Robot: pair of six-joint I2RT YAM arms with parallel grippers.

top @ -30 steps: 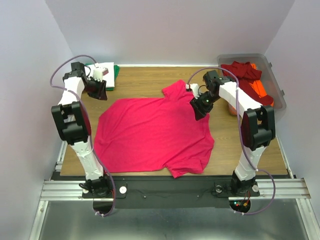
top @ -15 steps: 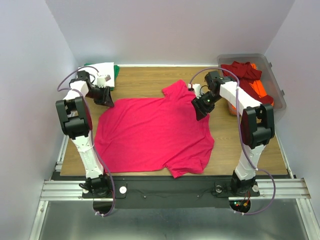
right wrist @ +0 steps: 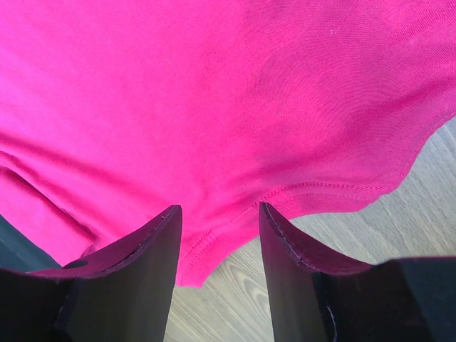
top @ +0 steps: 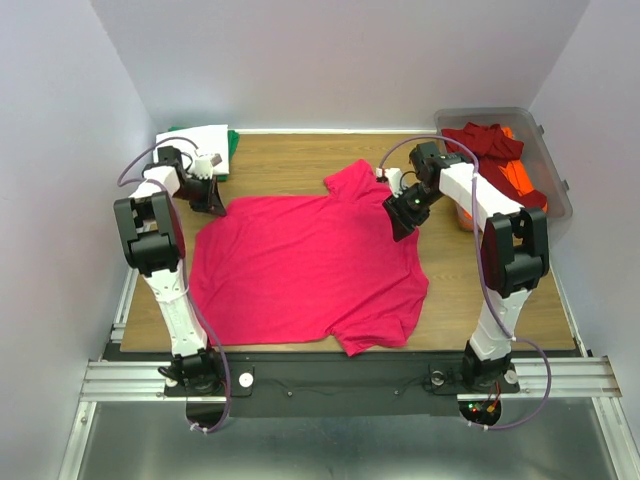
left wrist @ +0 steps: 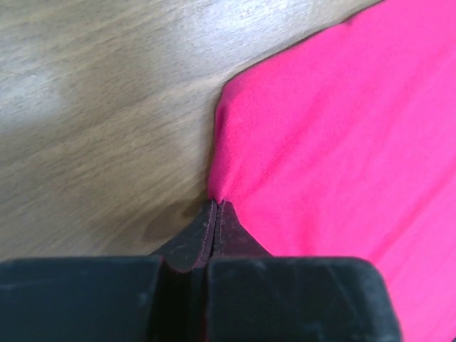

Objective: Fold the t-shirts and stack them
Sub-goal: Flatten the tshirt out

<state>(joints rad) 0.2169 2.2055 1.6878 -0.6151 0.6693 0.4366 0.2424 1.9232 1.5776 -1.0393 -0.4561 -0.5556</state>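
A bright pink-red t-shirt [top: 300, 265] lies spread flat on the wooden table [top: 290, 160]. My left gripper [top: 212, 198] is at the shirt's far left corner. In the left wrist view its jaws [left wrist: 216, 204] are pressed together on the puckered corner of the shirt [left wrist: 342, 142]. My right gripper [top: 400, 222] is over the shirt's far right edge, by the shoulder. In the right wrist view it [right wrist: 217, 208] is open, its fingers straddling the stitched edge of the shirt [right wrist: 214, 92] with bare wood below.
A clear grey plastic bin [top: 555, 170] at the back right holds a dark red shirt [top: 485, 140] and an orange one [top: 520, 175]. A folded white shirt [top: 200, 138] lies on a green one [top: 233, 145] at the back left.
My left arm has moved from beside the folded stack down to the pink-red shirt's far left corner. My right gripper has barely moved.
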